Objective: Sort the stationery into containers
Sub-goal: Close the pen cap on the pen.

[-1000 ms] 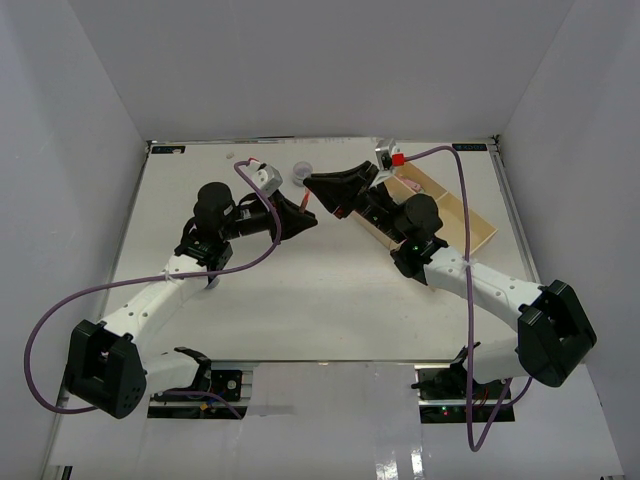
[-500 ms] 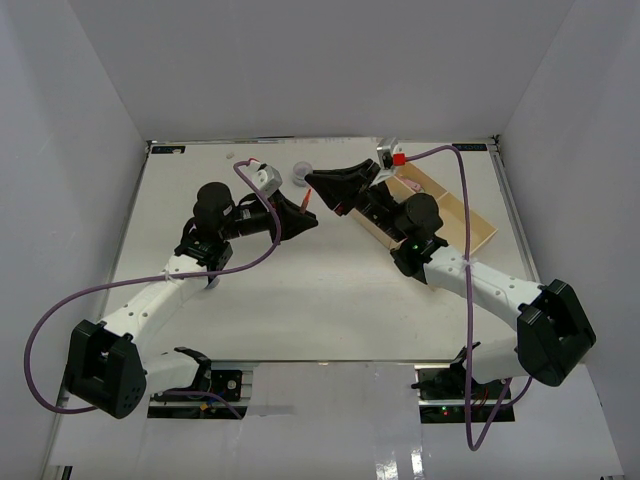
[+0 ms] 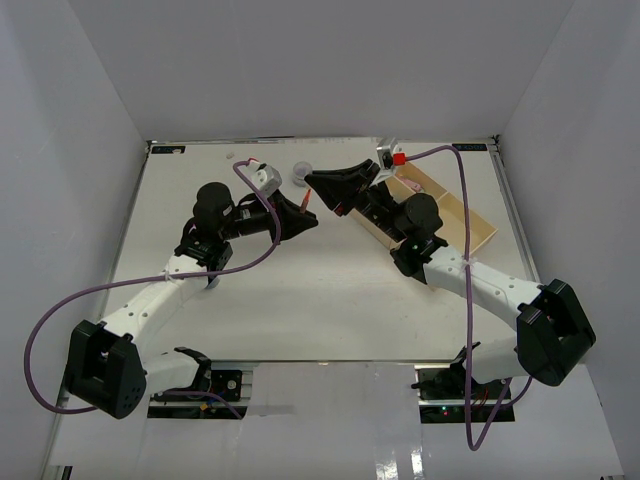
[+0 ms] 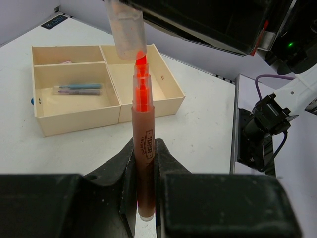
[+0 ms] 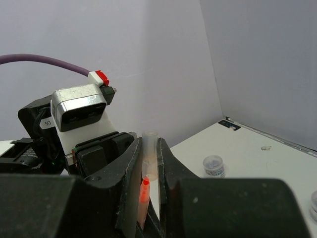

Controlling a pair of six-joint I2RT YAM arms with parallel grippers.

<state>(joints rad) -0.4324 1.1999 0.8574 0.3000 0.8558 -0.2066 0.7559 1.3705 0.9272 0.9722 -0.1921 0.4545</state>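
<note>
My left gripper (image 4: 144,166) is shut on an orange highlighter pen (image 4: 143,134) and holds it upright above the table. My right gripper (image 5: 149,148) is shut on a translucent cap (image 5: 149,156). In the left wrist view the cap (image 4: 128,29) sits right over the pen's orange tip, and the tip (image 5: 144,191) shows just under the cap's mouth. In the top view the two grippers meet at the back centre (image 3: 306,195). The beige three-compartment tray (image 4: 113,96) holds blue and purple pens (image 4: 79,89); it lies at the back right (image 3: 478,222).
A small round grey tub (image 5: 213,166) stands on the table beyond my right gripper and shows in the top view (image 3: 300,172). Another tub (image 5: 313,201) is at the right edge of the right wrist view. Grey walls enclose the table on three sides.
</note>
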